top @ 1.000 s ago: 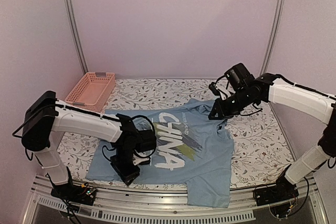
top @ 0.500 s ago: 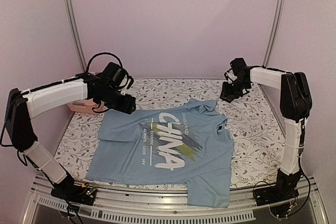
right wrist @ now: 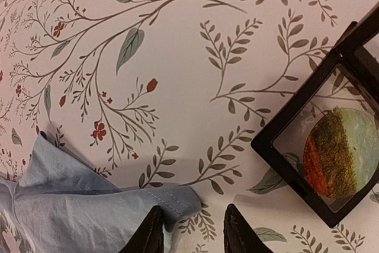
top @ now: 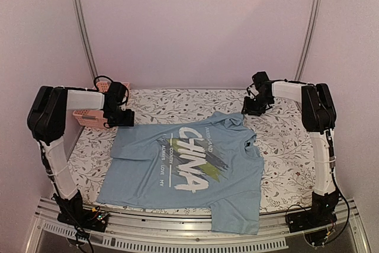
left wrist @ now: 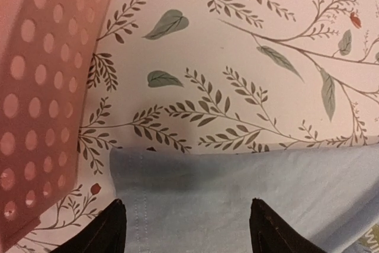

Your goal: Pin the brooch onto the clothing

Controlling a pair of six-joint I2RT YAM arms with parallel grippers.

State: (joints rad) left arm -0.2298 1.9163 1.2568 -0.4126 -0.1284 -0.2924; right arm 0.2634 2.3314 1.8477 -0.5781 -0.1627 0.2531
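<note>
Desk (top: 290, 152), floral cover, carries light blue T-shirt (top: 136, 170), flat, print up. Pink basket (left wrist: 35, 87) far-left, just beside shirt hem. L end effector (left wrist: 186, 211) released, over shirt hem. R end effector (right wrist: 192, 217) released, shirt's far-R corner between fingers. Black case (right wrist: 278, 146) nearby on desk; brooch (right wrist: 340, 152) inside, apart from shirt.

The shirt (top: 183, 164) lies flat, print up, on the floral surface (top: 284, 146), one near corner drooping over the near edge. The left gripper (top: 121, 118) sits low at the far left beside the pink basket (top: 89, 117), seemingly touching the shirt's far-left corner. The right gripper (top: 251, 109) hangs low just beyond the far-right corner.
</note>
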